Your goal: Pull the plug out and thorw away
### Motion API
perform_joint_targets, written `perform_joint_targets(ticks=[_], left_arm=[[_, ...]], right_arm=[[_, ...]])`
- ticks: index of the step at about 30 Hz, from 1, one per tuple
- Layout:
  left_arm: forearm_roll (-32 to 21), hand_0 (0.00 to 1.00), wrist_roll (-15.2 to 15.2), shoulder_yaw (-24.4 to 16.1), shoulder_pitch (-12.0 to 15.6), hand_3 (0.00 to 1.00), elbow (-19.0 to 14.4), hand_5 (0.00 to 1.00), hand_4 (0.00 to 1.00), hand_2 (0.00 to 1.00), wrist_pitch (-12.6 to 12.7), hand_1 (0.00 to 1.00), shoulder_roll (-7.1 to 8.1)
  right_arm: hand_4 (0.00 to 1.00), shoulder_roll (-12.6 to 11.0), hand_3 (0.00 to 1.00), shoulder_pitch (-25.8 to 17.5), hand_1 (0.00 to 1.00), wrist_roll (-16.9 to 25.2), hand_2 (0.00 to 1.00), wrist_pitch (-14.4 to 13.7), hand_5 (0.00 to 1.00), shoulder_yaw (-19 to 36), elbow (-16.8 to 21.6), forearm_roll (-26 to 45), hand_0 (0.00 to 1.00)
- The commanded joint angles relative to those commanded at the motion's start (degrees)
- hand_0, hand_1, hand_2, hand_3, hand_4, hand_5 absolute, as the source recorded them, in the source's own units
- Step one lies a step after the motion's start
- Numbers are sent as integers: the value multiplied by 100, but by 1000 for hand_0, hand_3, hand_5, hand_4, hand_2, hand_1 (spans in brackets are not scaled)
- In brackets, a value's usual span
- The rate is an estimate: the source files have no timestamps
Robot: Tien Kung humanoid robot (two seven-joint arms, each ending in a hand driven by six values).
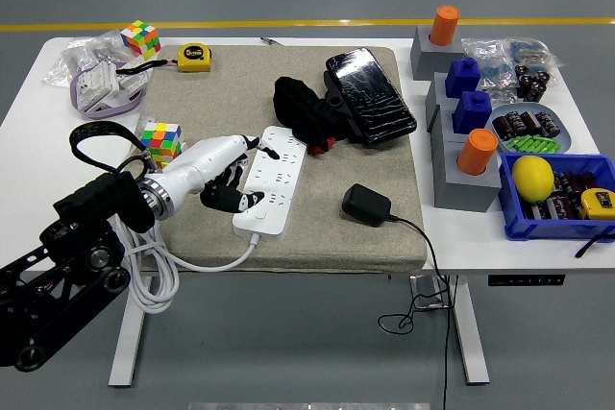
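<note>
**Left hand over power strip, plug lying free on mat**

Left hand [223,172] comes in from lower left over the beige mat [202,228]; white-shelled hand with dark fingers [219,201] spread loosely, resting on or just above the left edge of the white power strip [271,178]. Grasping nothing as far as visible; index fingertip is over the strip's upper part. Contact with the strip cannot be told for sure.

Black plug adapter [366,205] lies on the mat, right of the strip, apart from it, not in any socket. Its black cable [430,256] runs over the mat's right edge and hangs below the table. Strip's white cord [197,264] loops off the near-left end toward the arm.

Black phone-like device [371,95] on black cloth [300,109] at mat's far side. Rubik's cube [160,140] just left of the hand. Yellow tape measure [195,56] far left. Blue bin [524,213] with lemon [533,179] at right.
</note>
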Motion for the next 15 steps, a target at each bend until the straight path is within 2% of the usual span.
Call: perform_joint_targets(ticks=[5, 6, 8, 11, 12, 15], left_arm=[[-33, 170, -249, -246, -25, 788, 270, 197, 747, 343, 186, 161, -136], [26, 356, -321, -289, -32, 874, 350, 390, 927, 574, 248, 477, -169], [244, 356, -414, -379, -24, 874, 475, 390, 927, 574, 346, 477, -226], [259, 356, -533, -467, 9, 874, 567, 390, 927, 574, 435, 477, -242], [255, 948, -573, -482, 14, 998, 604, 789, 998, 998, 448, 998, -242], [207, 948, -548, -533, 24, 998, 728, 789, 998, 998, 371, 998, -245]], right_arm=[[970, 8, 570, -1, 650, -3, 669, 3, 491, 6, -10, -7, 566], [971, 11, 570, -1, 650, -2, 670, 4, 493, 3, -11, -4, 566], [971, 22, 570, 2, 650, -1, 670, 5, 493, 6, -12, -4, 566], [971, 35, 570, 1, 650, 0, 670, 8, 493, 11, -11, -2, 566], [970, 38, 570, -2, 650, 0, 669, 10, 492, 11, -13, -5, 566], [970, 37, 570, 1, 650, -4, 669, 14, 492, 9, -13, -6, 566]])
